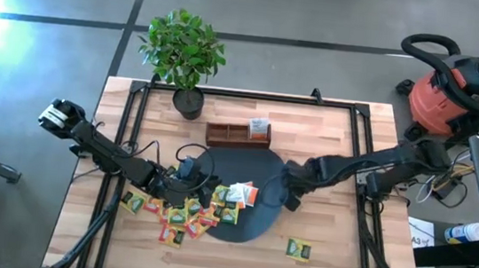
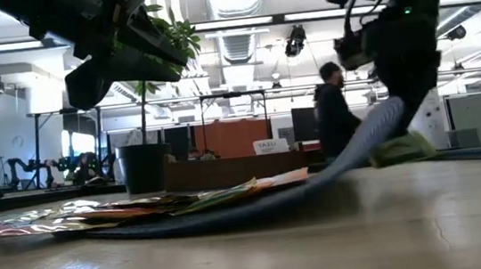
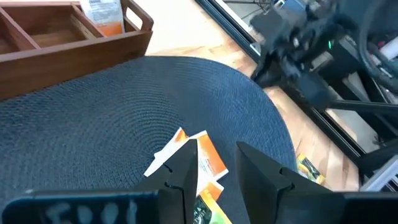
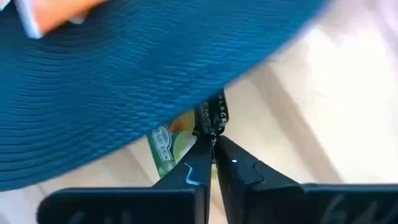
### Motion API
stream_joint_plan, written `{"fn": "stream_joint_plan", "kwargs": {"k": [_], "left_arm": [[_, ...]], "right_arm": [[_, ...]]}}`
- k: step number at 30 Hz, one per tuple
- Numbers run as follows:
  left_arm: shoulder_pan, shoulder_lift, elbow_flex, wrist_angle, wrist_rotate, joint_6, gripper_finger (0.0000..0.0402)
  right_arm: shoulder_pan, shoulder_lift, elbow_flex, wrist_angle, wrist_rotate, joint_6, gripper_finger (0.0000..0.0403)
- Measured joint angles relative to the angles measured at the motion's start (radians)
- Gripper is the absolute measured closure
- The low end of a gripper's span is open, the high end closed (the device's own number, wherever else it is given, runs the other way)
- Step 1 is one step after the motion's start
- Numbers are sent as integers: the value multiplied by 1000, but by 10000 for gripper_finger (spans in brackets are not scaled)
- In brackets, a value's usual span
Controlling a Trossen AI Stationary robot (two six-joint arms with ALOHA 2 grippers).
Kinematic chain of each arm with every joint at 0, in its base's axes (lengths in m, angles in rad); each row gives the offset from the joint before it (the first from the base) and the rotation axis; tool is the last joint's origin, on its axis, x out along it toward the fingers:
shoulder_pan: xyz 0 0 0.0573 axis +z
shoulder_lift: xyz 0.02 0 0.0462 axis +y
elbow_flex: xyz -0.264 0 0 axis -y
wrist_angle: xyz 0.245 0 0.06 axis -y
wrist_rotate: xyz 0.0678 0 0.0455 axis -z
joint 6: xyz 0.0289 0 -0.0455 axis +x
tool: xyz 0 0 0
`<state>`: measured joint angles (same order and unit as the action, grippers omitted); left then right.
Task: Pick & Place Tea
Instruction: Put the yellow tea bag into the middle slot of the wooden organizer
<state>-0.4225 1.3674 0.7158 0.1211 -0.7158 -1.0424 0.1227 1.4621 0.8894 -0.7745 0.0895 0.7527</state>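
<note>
The tea sachets [image 1: 184,216] lie mostly in a loose, overlapping heap at the left-hand edge of the round dark mat [image 1: 249,172], some on the mat and some on the bare table [image 1: 344,243]. A white-and-orange pair [image 3: 194,155] sits on the mat just below the left gripper [image 3: 217,182]. One green-and-yellow sachet [image 1: 299,249] lies alone on the wood near the mat's right edge, and a white-and-orange one stands in the wooden tray [image 1: 226,135] behind the mat.

These look like thin paper packets: very light, flat, a little springy, and likely slick against one another, so a pinch into the heap may drag neighbours along or pick up two at once. Lying flat, they offer little to grip. The best hold is probably a raised corner or free edge, taken on a packet at the outside of the heap.

The left gripper hangs over the heap with its fingers apart and nothing between them. The right gripper [image 4: 213,142] is clenched on a green tea sachet at the mat's rim. The low view shows that edge of the mat pulled up off the table, and the green sachet [image 4: 163,144] hangs from the right gripper by the raised rim.
</note>
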Motion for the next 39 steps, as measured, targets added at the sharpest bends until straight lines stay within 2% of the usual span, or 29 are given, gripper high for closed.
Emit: {"fn": "stream_joint_plan", "kwargs": {"k": [5, 8, 13, 17, 20, 25, 31, 36, 39], "left_arm": [[0, 0, 4, -1, 4, 0, 319], [0, 0, 6, -1, 13, 0, 319], [-1, 0, 11, -2, 19, 6, 319], [-1, -7, 25, -5, 21, 4, 319], [-1, -34, 42, 1, 17, 0, 319], [-1, -135, 41, -32, -36, -13, 319], [-5, -306, 34, -286, -134, -97, 319], [-5, -417, 33, -414, -149, -111, 319], [-5, -457, 32, -458, -177, -106, 319]], "right_arm": [[-10, -85, 21, -220, 0, 7, 394], [-10, -136, 19, -267, 5, 42, 395], [-10, -235, 50, -172, 73, 147, 395], [-5, -233, 126, -37, 247, 46, 395], [-24, -164, 192, 65, 345, -137, 395], [-120, 14, 327, 153, 347, -421, 395], [-263, 228, 488, 271, 187, -764, 395], [-342, 393, 638, 230, 119, -923, 394], [-360, 472, 716, 203, 113, -1000, 394]]}}
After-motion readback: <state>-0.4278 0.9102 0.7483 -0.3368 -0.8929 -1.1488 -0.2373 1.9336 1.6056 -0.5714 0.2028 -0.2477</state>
